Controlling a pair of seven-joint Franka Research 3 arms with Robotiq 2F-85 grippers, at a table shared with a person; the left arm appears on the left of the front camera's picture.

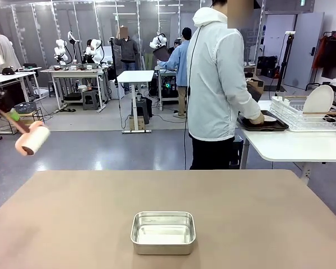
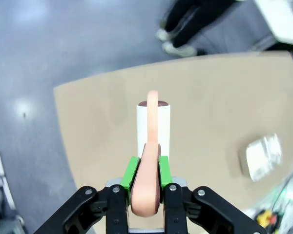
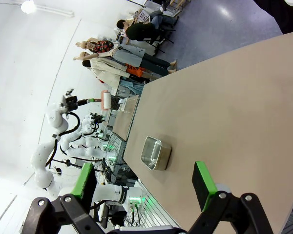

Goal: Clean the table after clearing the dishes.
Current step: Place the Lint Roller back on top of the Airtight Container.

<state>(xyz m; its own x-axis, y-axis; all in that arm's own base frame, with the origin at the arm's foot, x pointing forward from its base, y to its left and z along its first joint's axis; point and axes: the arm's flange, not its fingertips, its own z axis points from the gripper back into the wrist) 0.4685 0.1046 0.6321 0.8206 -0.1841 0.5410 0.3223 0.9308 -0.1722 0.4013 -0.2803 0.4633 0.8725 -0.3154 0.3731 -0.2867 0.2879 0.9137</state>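
Note:
The brown table (image 1: 257,213) stretches across the front view. High over its left edge my left gripper (image 1: 12,116) is shut on the pink handle of a lint roller (image 1: 33,140) with a white roll. In the left wrist view the green pads (image 2: 131,170) clamp that handle, and the roll (image 2: 154,127) points down at the table (image 2: 210,107). My right gripper (image 3: 144,168) stands open, nothing between its fingers, above the table (image 3: 234,97). At the far right a person's hand rests on a dark tray (image 1: 257,126) bearing a white plate (image 1: 270,118), one of the dishes.
A small steel pan (image 1: 163,232) sits near the table's front middle, also pan (image 2: 261,157) and pan (image 3: 155,152). The person (image 1: 215,84) stands at the far edge, turned to a white side table (image 1: 297,147) with a dish rack (image 1: 302,115).

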